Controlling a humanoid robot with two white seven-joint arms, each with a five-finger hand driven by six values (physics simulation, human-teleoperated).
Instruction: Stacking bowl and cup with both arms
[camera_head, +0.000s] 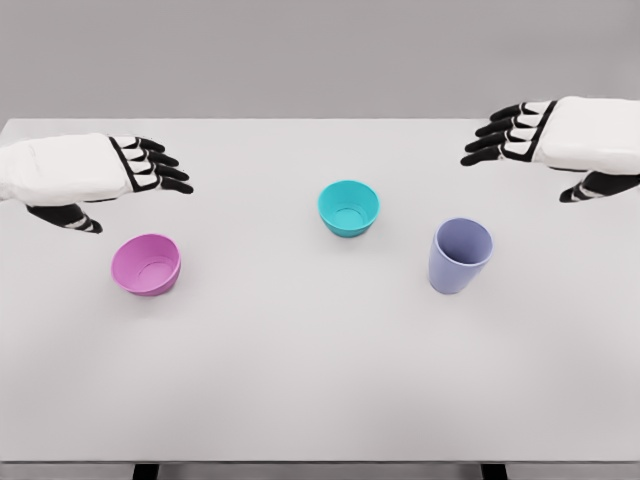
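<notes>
A pink bowl (147, 265) sits upright on the white table at the left. A teal bowl (349, 208) stands near the middle, slightly farther back. A lavender cup (460, 256) stands upright to the right of it. My left hand (155, 168) hovers above and behind the pink bowl, fingers stretched out, holding nothing. My right hand (500, 135) hovers at the upper right, behind and to the right of the cup, fingers also extended and empty.
The white table (300, 380) fills the view, with its front edge at the bottom and a grey wall behind. Nothing else stands on it.
</notes>
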